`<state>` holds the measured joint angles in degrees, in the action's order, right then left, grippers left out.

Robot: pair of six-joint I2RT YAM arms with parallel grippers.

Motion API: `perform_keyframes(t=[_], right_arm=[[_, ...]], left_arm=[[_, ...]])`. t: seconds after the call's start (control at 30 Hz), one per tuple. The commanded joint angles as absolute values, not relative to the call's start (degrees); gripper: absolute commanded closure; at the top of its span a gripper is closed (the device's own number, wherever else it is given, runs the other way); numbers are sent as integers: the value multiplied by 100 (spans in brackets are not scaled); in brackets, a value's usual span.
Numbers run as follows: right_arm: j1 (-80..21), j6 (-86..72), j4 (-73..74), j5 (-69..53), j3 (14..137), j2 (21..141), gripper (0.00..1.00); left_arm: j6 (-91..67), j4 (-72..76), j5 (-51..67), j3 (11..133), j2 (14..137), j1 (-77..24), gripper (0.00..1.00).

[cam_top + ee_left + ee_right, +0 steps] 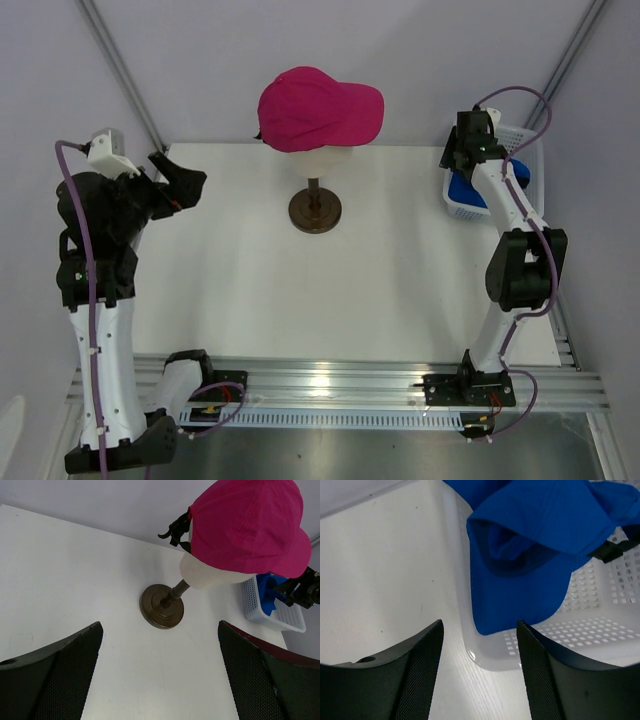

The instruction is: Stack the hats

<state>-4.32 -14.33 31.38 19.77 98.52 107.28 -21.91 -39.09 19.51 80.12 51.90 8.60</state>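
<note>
On the left, the left claw (160,640) is wide open and holds nothing; it hangs over the table (250,290) and looks toward the middle. In the middle, the pink hat (318,108) sits on the head (318,158), which stands on its stand (315,211). On the right, the blue hat (530,545) lies crumpled in the basket (485,660) at the far right side of the table, with its brim hanging toward the near wall. The right claw (479,630) is over that wall, right above the brim, and it is open too, with nothing in it. So I think the job has only just begun: the hats are well apart and none is stacked. What is left is to grab the blue hat, lift it out, carry it over, and set it on top of the pink one
</note>
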Motion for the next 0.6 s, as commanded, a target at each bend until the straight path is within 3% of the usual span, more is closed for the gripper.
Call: perform_keyframes(t=[0.0, 0.43, 0.57], right_arm=[[-457, -1582, 2734, 2354, 10187, 11003, 38], [-396, -1328, 2461, 2874, 10538, 11873, 52], [-378, -1187, 2382, 3146, 10617, 12084, 61]], left_arm=[[-2066, -3815, 1828, 7980, 5229, 861, 1], [-1969, -3788, 1670, 8042, 5519, 861, 0], [-1942, -3788, 1635, 8042, 5572, 853, 1]])
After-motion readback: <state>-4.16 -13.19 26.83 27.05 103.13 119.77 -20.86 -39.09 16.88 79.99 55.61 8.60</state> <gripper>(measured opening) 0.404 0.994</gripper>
